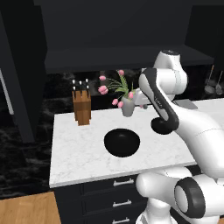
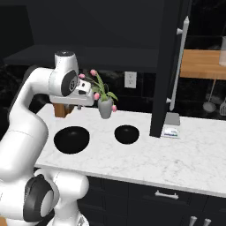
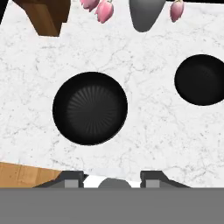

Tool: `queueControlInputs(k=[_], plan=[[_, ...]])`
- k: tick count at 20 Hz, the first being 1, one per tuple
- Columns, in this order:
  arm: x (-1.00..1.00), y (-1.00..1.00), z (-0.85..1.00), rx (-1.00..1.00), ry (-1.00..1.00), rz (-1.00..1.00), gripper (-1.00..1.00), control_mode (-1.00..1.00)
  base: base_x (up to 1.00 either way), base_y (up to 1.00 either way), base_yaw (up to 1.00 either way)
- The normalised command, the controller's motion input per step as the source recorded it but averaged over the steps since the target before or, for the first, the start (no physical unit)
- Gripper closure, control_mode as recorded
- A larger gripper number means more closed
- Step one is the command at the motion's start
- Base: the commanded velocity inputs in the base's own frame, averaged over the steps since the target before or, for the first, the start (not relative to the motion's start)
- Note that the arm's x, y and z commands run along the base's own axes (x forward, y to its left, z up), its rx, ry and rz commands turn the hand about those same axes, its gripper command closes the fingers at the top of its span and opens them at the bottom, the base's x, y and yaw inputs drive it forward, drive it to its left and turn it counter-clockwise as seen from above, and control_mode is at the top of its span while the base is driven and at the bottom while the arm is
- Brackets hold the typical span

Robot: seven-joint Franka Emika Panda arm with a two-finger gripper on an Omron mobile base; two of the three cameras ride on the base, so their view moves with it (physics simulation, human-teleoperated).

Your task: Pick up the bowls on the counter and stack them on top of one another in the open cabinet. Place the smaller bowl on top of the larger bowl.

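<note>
Two glossy black bowls sit on the white marble counter point(image 2: 145, 161). The larger bowl point(image 2: 71, 139) point(image 3: 90, 108) point(image 1: 122, 142) lies left of the smaller bowl point(image 2: 126, 134) point(image 3: 202, 79). In the left base view my arm covers only part of the smaller one's edge. My gripper point(image 3: 113, 179) point(image 2: 72, 106) hangs open and empty high above the counter, nearly over the larger bowl and a little toward its near side. Above the counter is the open cabinet point(image 1: 118, 57) point(image 2: 92, 55), a matte black shelf with a dark recess.
A wooden knife block point(image 1: 82, 107) point(image 3: 48, 15) and a grey vase of pink tulips point(image 1: 127, 106) point(image 2: 105, 107) stand at the back of the counter. A tall dark panel point(image 2: 164, 70) rises right of the smaller bowl, a small pale item point(image 2: 171, 131) at its foot.
</note>
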Motion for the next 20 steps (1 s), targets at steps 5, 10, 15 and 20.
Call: queueControlInputs(k=[5, 10, 15, 20], plan=[[-0.06, -0.2, -0.29, -0.02, 0.04, -0.04, -1.0, -1.0, 0.0, 0.0, 0.0], [0.5, -0.89, -0.88, 0.0, 0.06, 0.01, -1.0, -1.0, 0.0, 0.0, 0.0], [0.94, -0.49, -0.64, 0.0, 0.0, 0.1, -1.0, -1.0, 0.0, 0.0, 0.0], [0.58, -0.04, -0.24, 0.0, 0.0, 0.01, -1.0, -1.0, 0.0, 0.0, 0.0]])
